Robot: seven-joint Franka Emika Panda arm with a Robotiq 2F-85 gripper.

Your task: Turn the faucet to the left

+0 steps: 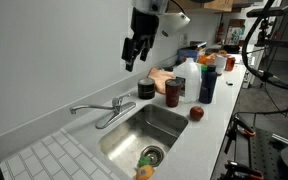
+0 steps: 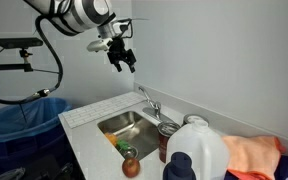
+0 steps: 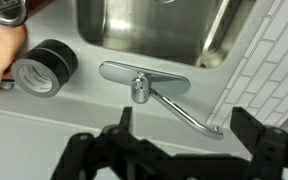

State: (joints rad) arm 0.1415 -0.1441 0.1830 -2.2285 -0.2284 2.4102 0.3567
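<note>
The chrome faucet [image 1: 112, 106] stands on the counter behind the steel sink [image 1: 169, 122]. In the wrist view the faucet's round base [image 3: 141, 89] sits on an oval plate, and its thin spout runs diagonally towards the white tiled drainboard, over the counter rather than over the basin. It also shows in an exterior view [image 2: 149, 104]. My gripper [image 1: 134, 50] hangs in the air well above the faucet, also visible in an exterior view [image 2: 124, 60]. Its fingers [image 3: 187, 125] are spread wide apart and empty, touching nothing.
A black tape roll [image 3: 44, 65] lies on the counter beside the faucet. A red can [image 1: 173, 92], a white jug [image 1: 187, 75], a blue bottle [image 1: 206, 82] and an apple [image 1: 196, 113] stand by the sink. A small yellow-green object [image 1: 144, 170] lies near the drain.
</note>
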